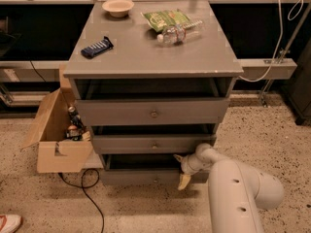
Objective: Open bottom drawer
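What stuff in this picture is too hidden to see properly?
- Camera view: inside of the narrow grey wooden bottom drawer, dark under the mid-sized grey drawer.
- The gripper at the bottom drawer's right end covers the front there.
- Things in the brown cardboard box: too small.
- White shoe: cut off by the left edge.

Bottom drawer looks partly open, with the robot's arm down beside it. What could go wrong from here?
The end effector sits at the bottom drawer's right end, off its centre knob, so a pull might skew and jam it. A jolt could roll the water bottle lying on the cabinet top. The black cable on the floor lies near the drawer's path.
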Robot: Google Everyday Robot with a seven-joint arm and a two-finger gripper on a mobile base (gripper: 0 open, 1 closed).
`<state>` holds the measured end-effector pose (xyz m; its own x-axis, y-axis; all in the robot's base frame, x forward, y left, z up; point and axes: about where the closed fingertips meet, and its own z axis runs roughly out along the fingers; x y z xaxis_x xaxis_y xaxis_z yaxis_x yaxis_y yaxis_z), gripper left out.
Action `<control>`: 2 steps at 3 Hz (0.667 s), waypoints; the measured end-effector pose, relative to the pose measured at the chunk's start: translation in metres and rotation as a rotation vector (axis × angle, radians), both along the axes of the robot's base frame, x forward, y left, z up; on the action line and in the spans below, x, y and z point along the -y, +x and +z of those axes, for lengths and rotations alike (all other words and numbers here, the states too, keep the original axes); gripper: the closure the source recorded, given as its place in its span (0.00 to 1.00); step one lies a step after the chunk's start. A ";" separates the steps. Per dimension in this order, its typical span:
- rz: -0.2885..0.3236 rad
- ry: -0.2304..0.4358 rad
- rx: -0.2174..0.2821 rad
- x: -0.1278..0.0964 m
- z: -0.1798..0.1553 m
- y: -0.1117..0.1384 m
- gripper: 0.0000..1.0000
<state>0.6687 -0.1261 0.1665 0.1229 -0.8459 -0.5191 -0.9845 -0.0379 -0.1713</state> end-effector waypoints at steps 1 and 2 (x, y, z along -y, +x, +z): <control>0.007 -0.063 -0.043 0.002 -0.002 -0.022 0.00; 0.001 -0.124 -0.111 0.006 -0.006 -0.050 0.00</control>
<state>0.6186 -0.1322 0.1607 0.0718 -0.9042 -0.4210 -0.9970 -0.0533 -0.0555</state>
